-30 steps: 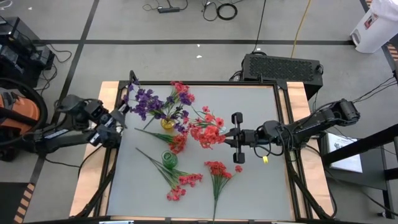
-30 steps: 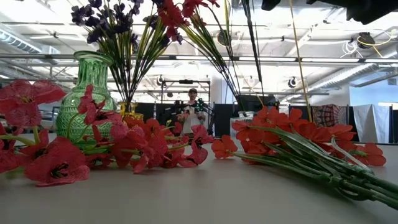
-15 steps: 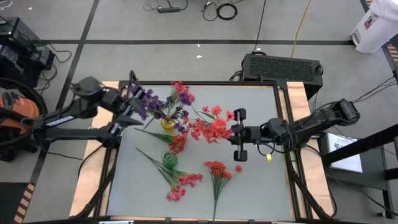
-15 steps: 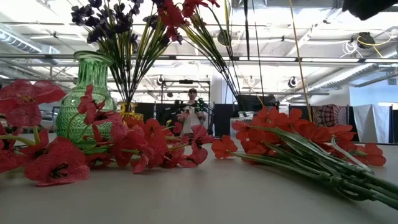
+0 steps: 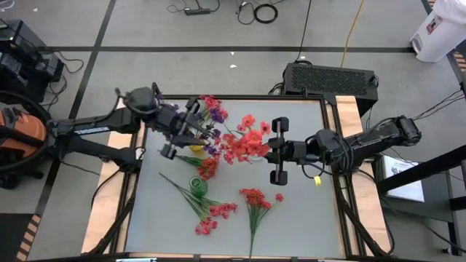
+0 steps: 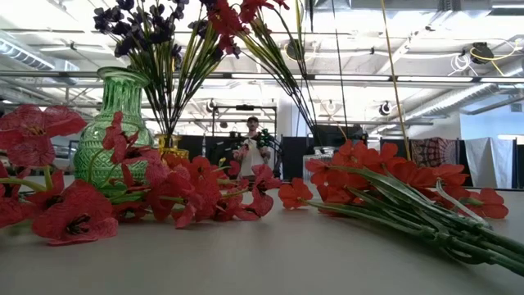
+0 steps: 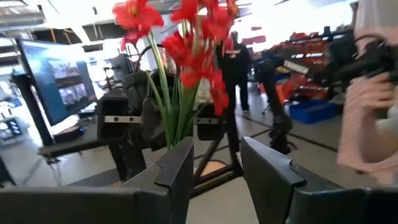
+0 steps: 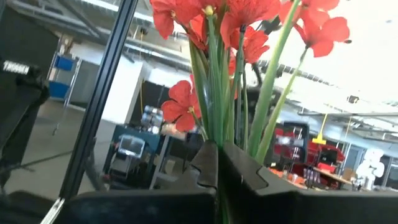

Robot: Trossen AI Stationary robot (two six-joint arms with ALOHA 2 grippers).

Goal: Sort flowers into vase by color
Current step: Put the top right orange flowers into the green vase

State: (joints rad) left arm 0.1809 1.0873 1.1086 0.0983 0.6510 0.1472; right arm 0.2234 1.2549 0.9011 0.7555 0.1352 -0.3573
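Note:
My right gripper (image 5: 266, 150) is shut on a bunch of red flowers (image 5: 247, 144) above the table's middle. My left gripper (image 5: 201, 135) stands open over the yellow vase (image 5: 195, 145), which holds purple flowers (image 6: 135, 20). It points at the held bunch (image 7: 186, 59), with nothing between its fingers (image 7: 214, 180). A green vase (image 5: 198, 187) stands nearer the front. More red flowers (image 5: 255, 199) and a pink-red sprig (image 5: 215, 214) lie flat on the table. My right gripper pinches the bunch's green stems (image 8: 235, 134) together between its two fingers (image 8: 242, 171), well below the blossoms. The fingers come from the table's right, slanting a little upward. The bunch is lifted clear of the table, its blossoms (image 8: 245, 22) beyond the fingertips.
A black box (image 5: 331, 76) sits behind the table's far edge. Wooden rails (image 5: 109, 196) run along the table's left and right sides. A red sprig (image 5: 207, 167) lies between the two vases. A person (image 6: 252, 147) stands in the room behind.
My left gripper has swung from the table's left edge toward the middle, rising and rolling, and now stands over the yellow vase facing the held bunch. My right gripper has risen and tipped upward, lifting the red bunch higher above the table.

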